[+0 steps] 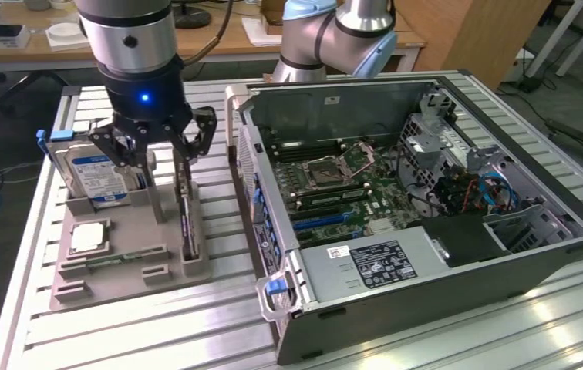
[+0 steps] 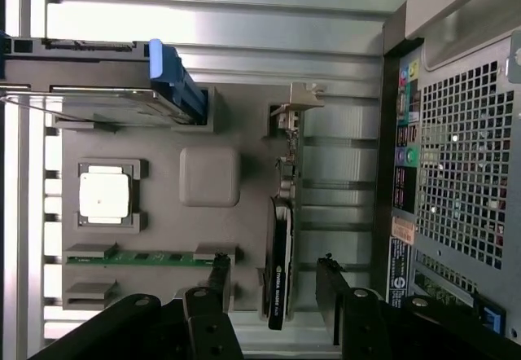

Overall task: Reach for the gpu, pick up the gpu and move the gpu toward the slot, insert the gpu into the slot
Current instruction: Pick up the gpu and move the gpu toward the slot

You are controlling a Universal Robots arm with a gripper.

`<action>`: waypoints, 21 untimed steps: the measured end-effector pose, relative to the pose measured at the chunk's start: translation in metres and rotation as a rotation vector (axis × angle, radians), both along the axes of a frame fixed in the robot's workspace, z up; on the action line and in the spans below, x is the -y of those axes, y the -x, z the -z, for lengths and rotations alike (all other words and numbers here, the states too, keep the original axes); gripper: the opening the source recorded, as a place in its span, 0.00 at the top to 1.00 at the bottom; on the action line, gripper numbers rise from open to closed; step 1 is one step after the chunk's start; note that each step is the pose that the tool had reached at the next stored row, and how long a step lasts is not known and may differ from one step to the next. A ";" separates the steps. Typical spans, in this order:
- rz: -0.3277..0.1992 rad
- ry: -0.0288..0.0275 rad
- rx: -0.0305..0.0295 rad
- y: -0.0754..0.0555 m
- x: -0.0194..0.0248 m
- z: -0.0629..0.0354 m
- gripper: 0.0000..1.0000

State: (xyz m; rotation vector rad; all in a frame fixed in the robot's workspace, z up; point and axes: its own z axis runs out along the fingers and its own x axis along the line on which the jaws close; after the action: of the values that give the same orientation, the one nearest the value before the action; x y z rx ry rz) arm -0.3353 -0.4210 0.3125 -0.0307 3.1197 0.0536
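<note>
Dark, thin and flat, the gpu circuit card stands on edge in a groove of the grey moulded holder on the slatted metal surface, just beside the open black computer case. It looks light and stiff but fragile, so the bare upper edge near mid-length seems the safest hold. The black two-fingered pincer hangs released, jaws wide, pointing straight down from the upright silver arm and straddling the card without visible contact.

Free room beside the gpu — hard drive seemingly well clear
</note>
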 end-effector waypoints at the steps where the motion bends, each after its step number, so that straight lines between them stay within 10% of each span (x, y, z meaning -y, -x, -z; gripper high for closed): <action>1: 0.000 0.0001 -0.0001 0.000 0.0005 0.0018 0.45; 11: 0.000 -0.0002 0.0002 -0.002 0.0103 0.0159 0.45; 21: 0.000 0.0000 0.0000 -0.009 0.0112 0.0320 0.45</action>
State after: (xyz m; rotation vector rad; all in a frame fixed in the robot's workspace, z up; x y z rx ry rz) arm -0.3263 -0.4322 0.2805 -0.0307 3.1197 0.0536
